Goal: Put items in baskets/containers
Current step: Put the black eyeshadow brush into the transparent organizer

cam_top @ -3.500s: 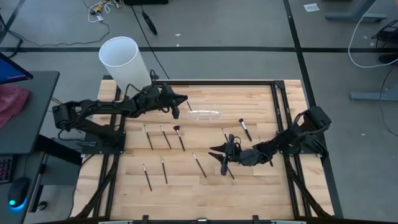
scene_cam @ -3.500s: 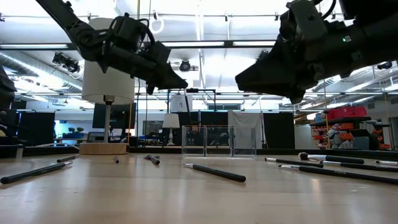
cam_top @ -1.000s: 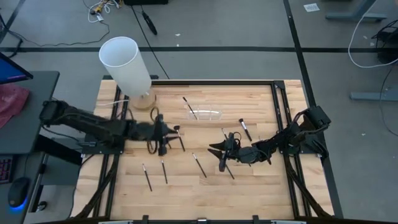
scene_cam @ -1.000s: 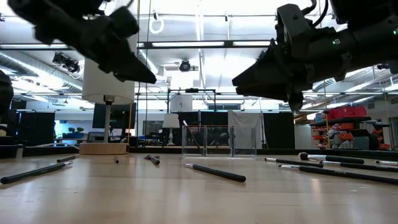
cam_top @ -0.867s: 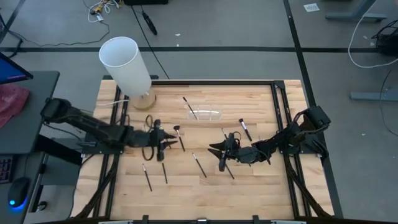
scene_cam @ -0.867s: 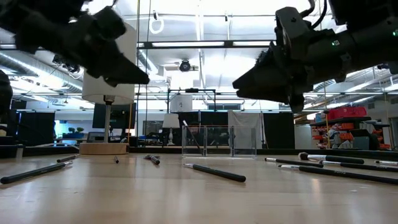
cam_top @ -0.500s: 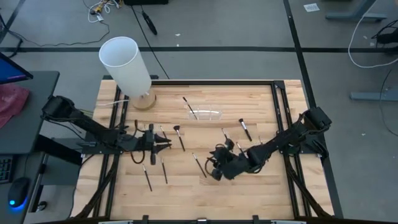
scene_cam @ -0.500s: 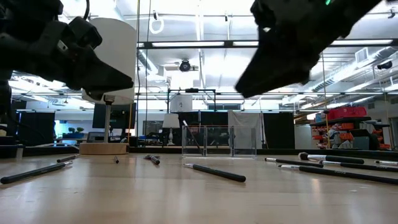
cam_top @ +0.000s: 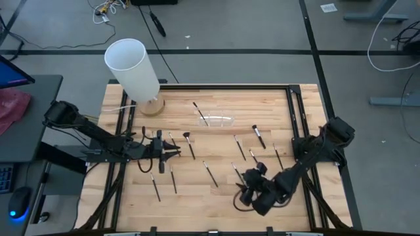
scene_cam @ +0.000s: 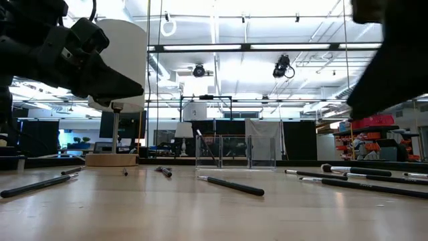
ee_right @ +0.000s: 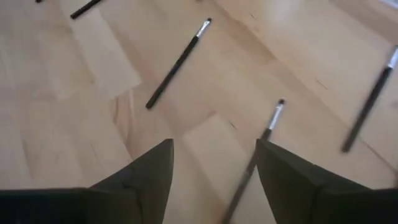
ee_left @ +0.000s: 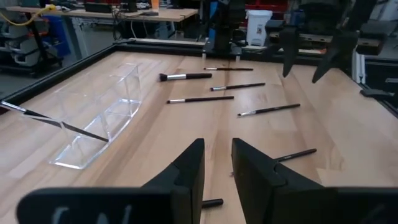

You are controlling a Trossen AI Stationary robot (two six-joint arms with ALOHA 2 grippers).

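Several thin dark brushes (cam_top: 210, 174) lie flat on the wooden table. One brush (cam_top: 199, 112) stands slanting in the clear container (cam_top: 216, 120), leaning over its rim. My left gripper (cam_top: 176, 152) hovers over the brushes at the table's left, pointing right, with a narrow gap (ee_left: 217, 158) between its fingers and nothing in it. Near the table's front edge, right of centre, my right gripper (cam_top: 241, 195) is tipped downward. Its fingers are wide open (ee_right: 214, 155) above a brush (ee_right: 252, 162) that lies on the wood.
A tall white cylinder (cam_top: 134, 69) on a wooden base stands at the far left corner. A black frame (cam_top: 292, 118) borders the table. More brushes (cam_top: 258, 136) lie right of the container, with bare wood between them.
My right gripper has swung from the table's middle toward the near edge and tipped downward. My left gripper drew back a long way toward the near left and sank, then kept still. One brush has come to lean in the clear container; no other brush has moved.
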